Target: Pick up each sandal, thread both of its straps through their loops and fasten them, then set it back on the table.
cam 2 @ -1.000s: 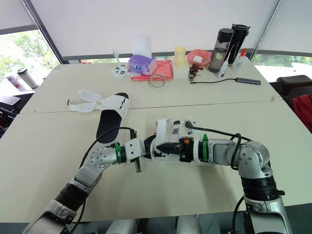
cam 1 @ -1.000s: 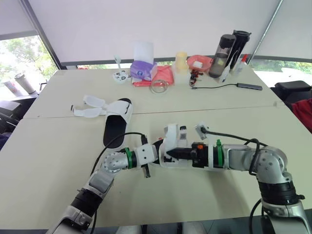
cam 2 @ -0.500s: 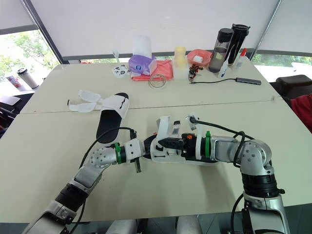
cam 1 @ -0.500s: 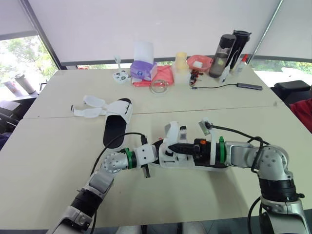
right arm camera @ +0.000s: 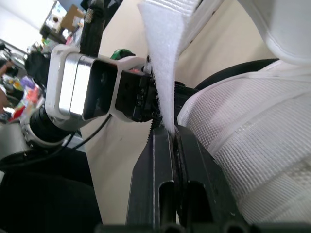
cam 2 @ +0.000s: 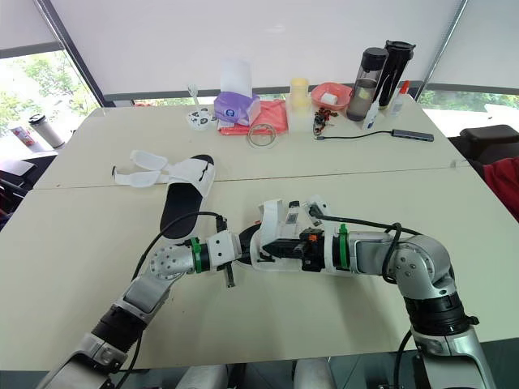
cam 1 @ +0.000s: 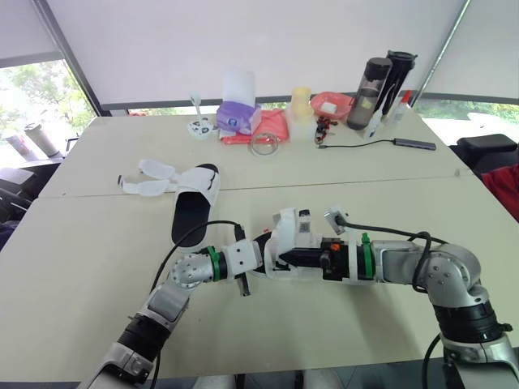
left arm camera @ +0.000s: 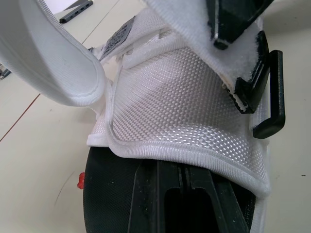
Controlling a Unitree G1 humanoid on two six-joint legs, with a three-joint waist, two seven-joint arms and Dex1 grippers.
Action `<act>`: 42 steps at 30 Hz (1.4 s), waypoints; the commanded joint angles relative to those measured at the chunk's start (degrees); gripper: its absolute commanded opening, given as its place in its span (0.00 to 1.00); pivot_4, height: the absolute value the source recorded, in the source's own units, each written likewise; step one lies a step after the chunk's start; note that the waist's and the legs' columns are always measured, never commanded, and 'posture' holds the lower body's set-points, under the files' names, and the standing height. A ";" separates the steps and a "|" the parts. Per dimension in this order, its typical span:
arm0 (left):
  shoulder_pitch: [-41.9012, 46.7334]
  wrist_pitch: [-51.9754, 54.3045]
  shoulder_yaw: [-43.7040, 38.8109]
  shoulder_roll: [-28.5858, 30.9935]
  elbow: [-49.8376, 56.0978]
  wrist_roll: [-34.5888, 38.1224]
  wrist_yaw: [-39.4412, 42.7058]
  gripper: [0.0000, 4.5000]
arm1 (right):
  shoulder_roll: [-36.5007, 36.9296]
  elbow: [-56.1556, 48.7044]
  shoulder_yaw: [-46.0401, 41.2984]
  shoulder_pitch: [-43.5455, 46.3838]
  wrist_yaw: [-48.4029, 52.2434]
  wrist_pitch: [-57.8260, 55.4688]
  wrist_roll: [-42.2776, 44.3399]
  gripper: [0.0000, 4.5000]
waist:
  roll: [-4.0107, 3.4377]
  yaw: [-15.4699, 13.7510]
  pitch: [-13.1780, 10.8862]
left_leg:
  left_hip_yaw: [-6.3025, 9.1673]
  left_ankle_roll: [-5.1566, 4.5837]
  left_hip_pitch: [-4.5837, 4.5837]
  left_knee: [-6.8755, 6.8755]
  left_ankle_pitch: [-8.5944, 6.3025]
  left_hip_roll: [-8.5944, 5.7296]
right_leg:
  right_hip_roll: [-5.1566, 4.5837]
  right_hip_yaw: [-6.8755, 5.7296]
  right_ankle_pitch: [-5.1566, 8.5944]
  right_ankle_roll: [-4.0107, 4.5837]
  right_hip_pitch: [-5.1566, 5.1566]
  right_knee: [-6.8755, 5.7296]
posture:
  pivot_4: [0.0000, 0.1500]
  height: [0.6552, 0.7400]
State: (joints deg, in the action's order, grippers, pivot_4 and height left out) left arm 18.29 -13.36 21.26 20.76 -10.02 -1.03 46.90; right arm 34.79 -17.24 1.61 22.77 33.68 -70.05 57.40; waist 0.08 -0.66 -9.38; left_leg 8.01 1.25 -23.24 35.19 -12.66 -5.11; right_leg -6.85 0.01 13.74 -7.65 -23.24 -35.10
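Between my two grippers, over the middle of the table, hangs a white sandal (cam 1: 289,241) with a black sole. My left gripper (cam 1: 264,248) is shut on its near end, under the white mesh upper (left arm camera: 184,102). A black loop (left arm camera: 268,94) shows beside the mesh. My right gripper (right arm camera: 167,133) is shut on a white strap (right arm camera: 163,73) of that sandal, its tips close to the left gripper (right arm camera: 141,99). The second sandal (cam 1: 192,197) lies flat at the left of the table, both of its straps (cam 1: 150,177) spread open to its side.
Along the table's far edge stand a tissue box (cam 1: 238,112), a yellow cup (cam 1: 301,104), a red bowl (cam 1: 333,103) and two dark bottles (cam 1: 381,85). A clear tape roll (cam 1: 263,142) and a black cable (cam 1: 381,144) lie in front of them.
My right gripper rose a little with the strap half a second ago and has come back down. The left gripper and the sandal on the table have stayed put.
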 commanded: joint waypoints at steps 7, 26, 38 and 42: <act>-2.49 2.53 1.33 1.95 -5.06 -2.98 0.03 0.00 | 4.01 -2.55 9.41 0.27 3.43 8.16 -13.64 0.01 | 0.16 -0.02 0.34 | 0.00 0.01 0.04 0.00 0.00 0.02 | 0.00 0.00 0.06 -0.04 0.04 0.00 | 1.00 1.00; -1.61 1.20 1.86 2.70 -5.78 -3.72 0.52 0.00 | 8.13 -6.40 14.67 -3.93 8.70 8.00 -18.54 0.01 | 0.20 -0.12 0.84 | 0.03 0.02 0.05 -0.05 -0.02 0.02 | -0.02 0.00 0.09 -0.01 0.08 0.06 | 1.00 1.00; -1.72 0.67 1.96 3.16 -6.22 -3.96 0.34 0.00 | -0.84 -4.55 5.04 -2.82 4.88 4.81 -12.28 0.01 | 0.47 -0.03 1.40 | 0.05 0.03 0.07 -0.12 -0.03 0.06 | 0.00 0.01 0.23 0.09 0.05 0.08 | 1.00 1.00; -1.62 0.65 1.91 3.13 -6.35 -3.88 0.29 0.00 | -1.78 -4.46 3.38 -2.46 4.64 3.16 -10.59 0.01 | 0.45 -0.06 1.38 | 0.06 0.02 0.05 -0.15 -0.02 0.05 | 0.00 0.01 0.13 0.24 0.02 0.07 | 1.00 1.00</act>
State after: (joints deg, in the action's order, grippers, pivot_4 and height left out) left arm 18.78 -15.07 22.19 21.83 -11.53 -1.82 46.54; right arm 33.12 -21.79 5.17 20.71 38.51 -65.04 45.57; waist 0.53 -0.72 -8.00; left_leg 8.07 1.27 -23.19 35.04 -12.68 -5.06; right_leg -6.85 0.01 13.87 -7.41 -23.22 -35.03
